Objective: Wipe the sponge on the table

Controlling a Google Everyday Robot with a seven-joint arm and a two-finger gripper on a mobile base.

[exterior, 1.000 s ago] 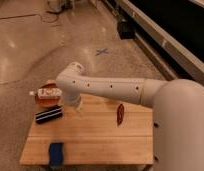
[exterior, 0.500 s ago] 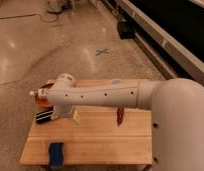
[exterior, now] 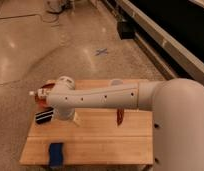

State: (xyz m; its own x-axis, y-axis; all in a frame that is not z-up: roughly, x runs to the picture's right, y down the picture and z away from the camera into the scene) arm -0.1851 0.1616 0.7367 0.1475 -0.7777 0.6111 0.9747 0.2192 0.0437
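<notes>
Over 1 second your gripper (exterior: 75,119) has shifted a little above the tabletop (exterior: 110,142), with the sponge (exterior: 56,152) by the near edge; you cannot tell whether it is approaching it. They're well apart, and you cannot tell your gripper's opening.

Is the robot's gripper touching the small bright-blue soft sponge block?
No, the gripper hangs over the left part of the light wooden plank table, apart from the sponge at its near edge.
</notes>
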